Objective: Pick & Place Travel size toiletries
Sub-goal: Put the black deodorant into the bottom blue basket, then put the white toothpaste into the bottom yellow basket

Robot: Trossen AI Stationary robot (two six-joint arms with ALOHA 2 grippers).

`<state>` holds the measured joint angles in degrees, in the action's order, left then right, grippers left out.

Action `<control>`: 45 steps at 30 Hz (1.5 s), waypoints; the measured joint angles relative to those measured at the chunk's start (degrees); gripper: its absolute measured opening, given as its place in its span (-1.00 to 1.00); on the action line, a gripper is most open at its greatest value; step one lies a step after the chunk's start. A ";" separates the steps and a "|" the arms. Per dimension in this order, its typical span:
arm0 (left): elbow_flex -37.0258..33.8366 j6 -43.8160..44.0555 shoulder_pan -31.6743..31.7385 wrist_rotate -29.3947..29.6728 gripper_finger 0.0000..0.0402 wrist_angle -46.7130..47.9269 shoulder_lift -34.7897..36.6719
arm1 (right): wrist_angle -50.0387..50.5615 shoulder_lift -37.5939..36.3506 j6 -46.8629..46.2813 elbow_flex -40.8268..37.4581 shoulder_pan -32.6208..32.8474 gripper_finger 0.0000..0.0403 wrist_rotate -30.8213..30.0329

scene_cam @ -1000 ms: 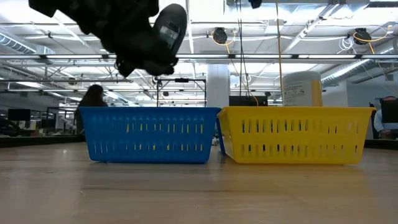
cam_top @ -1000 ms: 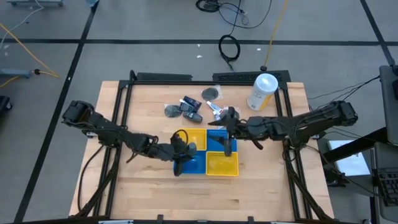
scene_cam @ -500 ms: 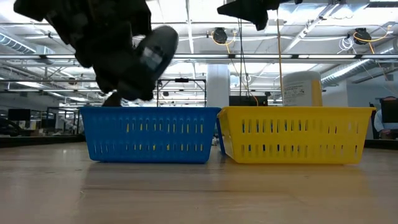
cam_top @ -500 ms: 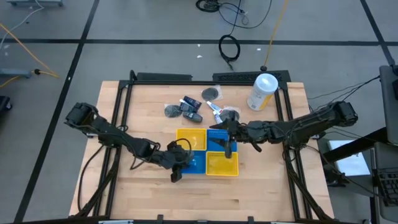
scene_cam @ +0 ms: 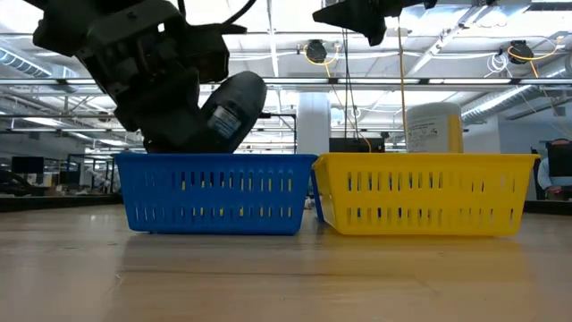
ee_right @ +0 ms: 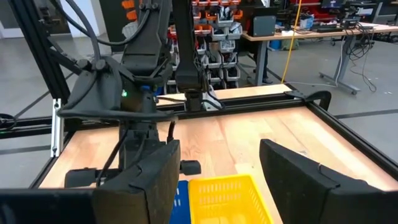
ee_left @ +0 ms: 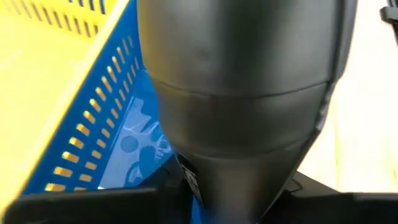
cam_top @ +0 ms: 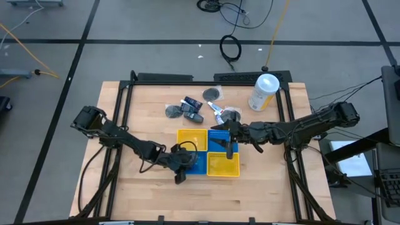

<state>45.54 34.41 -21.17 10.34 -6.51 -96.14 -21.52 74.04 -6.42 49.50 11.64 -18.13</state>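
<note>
Looking down from the high view, you have the left gripper (cam_top: 180, 167) at the lower centre of the frame, over the near-left edge of the blue slotted plastic tray (cam_top: 199, 164). It is clenched around a small dark grey bottle (scene_cam: 231, 105), which in the low view sits tilted just above the blue tray's rim at upper left; the left wrist view shows the bottle (ee_left: 239, 93) filling the frame between the fingers. Your right gripper (cam_top: 229, 140) hangs at the centre of the high view above the trays, its fingers spread apart and holding nothing. The remaining travel size toiletries (cam_top: 190, 107) lie clustered on the wooden table (cam_top: 144, 119), upper centre, beyond the yellow slotted plastic tray (cam_top: 223, 166).
</note>
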 joint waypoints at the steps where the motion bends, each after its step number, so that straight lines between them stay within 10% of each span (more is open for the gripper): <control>1: 0.00 0.00 0.00 0.12 -0.30 -0.06 0.00 | 0.32 0.00 0.00 0.00 0.00 0.05 0.00; 8: 0.00 -1.08 0.15 0.21 0.12 -1.22 0.02 | 1.47 0.00 0.00 0.00 -0.02 0.05 -0.02; 24: 0.00 -8.33 2.51 -1.28 0.16 -7.29 4.47 | 11.69 0.00 -2.20 0.00 -4.91 0.05 -10.56; 45: 0.00 -26.00 9.45 5.28 0.17 -18.02 19.13 | 15.00 18.01 -4.93 0.55 -27.02 0.05 1.82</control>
<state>45.54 8.42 -11.71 15.62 -24.54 -77.01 -6.53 92.05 -11.34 50.04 -15.38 -16.31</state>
